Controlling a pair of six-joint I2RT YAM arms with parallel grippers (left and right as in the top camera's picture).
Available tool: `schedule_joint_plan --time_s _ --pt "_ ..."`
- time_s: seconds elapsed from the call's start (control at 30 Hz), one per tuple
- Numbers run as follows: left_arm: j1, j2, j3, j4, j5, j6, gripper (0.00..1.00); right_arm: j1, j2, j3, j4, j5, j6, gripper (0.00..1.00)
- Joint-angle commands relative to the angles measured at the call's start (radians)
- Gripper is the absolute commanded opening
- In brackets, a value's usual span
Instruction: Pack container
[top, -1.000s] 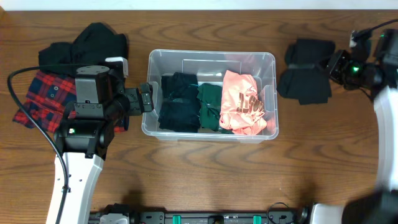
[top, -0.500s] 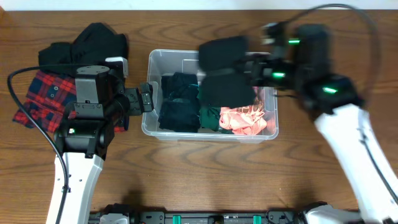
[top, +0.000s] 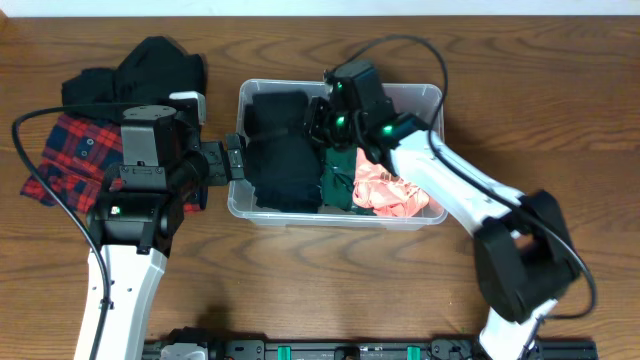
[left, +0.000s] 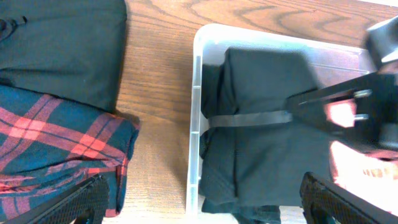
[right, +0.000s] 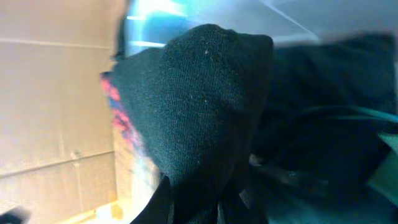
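The clear plastic container (top: 434, 98) stands mid-table and holds folded clothes: a black garment (top: 282, 150) on the left, a dark green one (top: 338, 180) in the middle, a salmon pink one (top: 390, 190) on the right. My right gripper (top: 318, 118) is over the container's left part, shut on the black garment (right: 199, 106), which lies spread over the left pile (left: 267, 124). My left gripper (top: 232, 160) is open and empty just outside the container's left wall (left: 195, 124).
A black garment (top: 140, 75) and a red-and-blue plaid shirt (top: 65, 150) lie on the table left of the container; both show in the left wrist view (left: 56, 149). Bare wood lies to the right and in front.
My right arm swung from the far right of the table over the container, carrying the black garment, which now lies on the left pile. The left arm has not moved.
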Motion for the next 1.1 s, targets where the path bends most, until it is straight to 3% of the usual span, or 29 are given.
schedule_joint_plan --time_s 0.0,0.17,0.4,0.7,0.9,1.07 --pt "0.005 0.0 0.012 -0.003 -0.011 0.009 0.98 0.009 0.066 0.005 -0.009 -0.026 0.061 0.01" --pt "0.005 0.0 0.012 -0.003 -0.011 0.009 0.98 0.004 0.107 0.005 -0.118 0.036 -0.098 0.24" --pt "0.005 0.0 0.012 -0.003 -0.011 0.009 0.98 -0.018 -0.019 0.008 -0.367 0.26 -0.346 0.41" --pt "0.005 0.0 0.012 -0.003 -0.011 0.009 0.98 -0.018 -0.292 0.008 -0.505 0.364 -0.561 0.59" --pt "0.005 0.0 0.012 -0.003 -0.011 0.009 0.98 -0.029 -0.417 0.008 -0.523 0.378 -0.589 0.65" --pt "0.005 0.0 0.012 -0.003 -0.011 0.009 0.98 -0.092 -0.531 0.008 -0.59 0.471 -0.695 0.68"
